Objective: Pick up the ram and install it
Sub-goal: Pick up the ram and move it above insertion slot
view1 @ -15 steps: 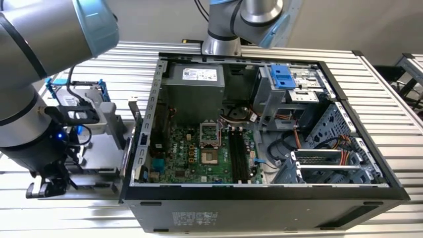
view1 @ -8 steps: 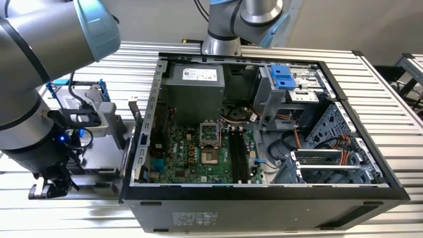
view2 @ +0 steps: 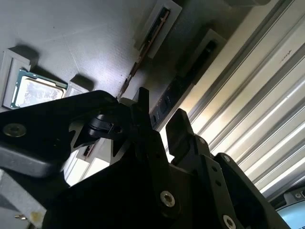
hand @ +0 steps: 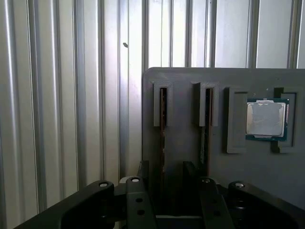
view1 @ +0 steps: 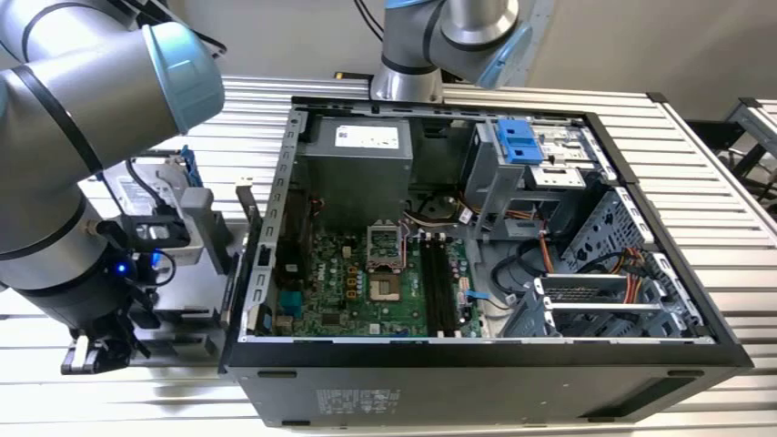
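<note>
I read this step as the grasp on the ram, not yet made, so my care goes to alignment. The grey parts tray (hand: pixel 186 78) has two narrow slots side by side. In the first wrist view the ram (hand: pixel 163 124) stands edge-on in the slot farther from the square silver chip (hand: pixel 266 119), and a second stick (hand: pixel 206 124) stands in the slot between them.

The board is thin, and I judge it could flex or tip if pinched crooked. I want the jaws square to its flat faces, the stick centred in the gap, and the squeeze taken on the faces rather than a corner. The second stick is close, so the finger on that side has little room and should not brush it.

The gripper (hand: pixel 166 168) has its jaws wide open and holds nothing. Its fingers (hand: pixel 143 174) sit one to each side of the ram's line, with a slim gap on both sides and no contact that I can make out. The second wrist view agrees, with the ram (view2: pixel 148 40) running toward the space between the fingertips.

As for pose, the arm (view1: pixel 73 118) stands at the exterior view's left of the open computer case (view1: pixel 486 382). Its elbow is high and the forearm drops to a wrist low over the slatted table (view1: pixel 716 182), beside the case's near corner.
</note>
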Controlling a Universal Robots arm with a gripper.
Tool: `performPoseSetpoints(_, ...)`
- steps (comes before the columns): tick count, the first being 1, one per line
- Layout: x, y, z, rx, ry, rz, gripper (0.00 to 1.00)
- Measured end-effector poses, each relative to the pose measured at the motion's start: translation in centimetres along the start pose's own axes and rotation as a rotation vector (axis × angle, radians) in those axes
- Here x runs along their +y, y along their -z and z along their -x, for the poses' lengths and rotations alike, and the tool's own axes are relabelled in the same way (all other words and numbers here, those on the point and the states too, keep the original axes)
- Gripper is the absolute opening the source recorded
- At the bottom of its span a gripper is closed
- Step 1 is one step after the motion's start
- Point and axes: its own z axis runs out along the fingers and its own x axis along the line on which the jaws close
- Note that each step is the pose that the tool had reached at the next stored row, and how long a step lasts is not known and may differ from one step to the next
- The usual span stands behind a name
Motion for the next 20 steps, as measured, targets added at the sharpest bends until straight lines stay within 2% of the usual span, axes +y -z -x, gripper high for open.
performPoseSetpoints(6, 0.0, -0.01, 0.0, -0.0001, 0.0, -0.0001, 1.0)
performPoseSetpoints(7, 0.0, -0.01, 0.0, -0.0001, 0.0, -0.0001, 0.0)
performPoseSetpoints(20, 0.02, -0.02, 0.0, -0.0001, 0.0, -0.0001, 0.0)
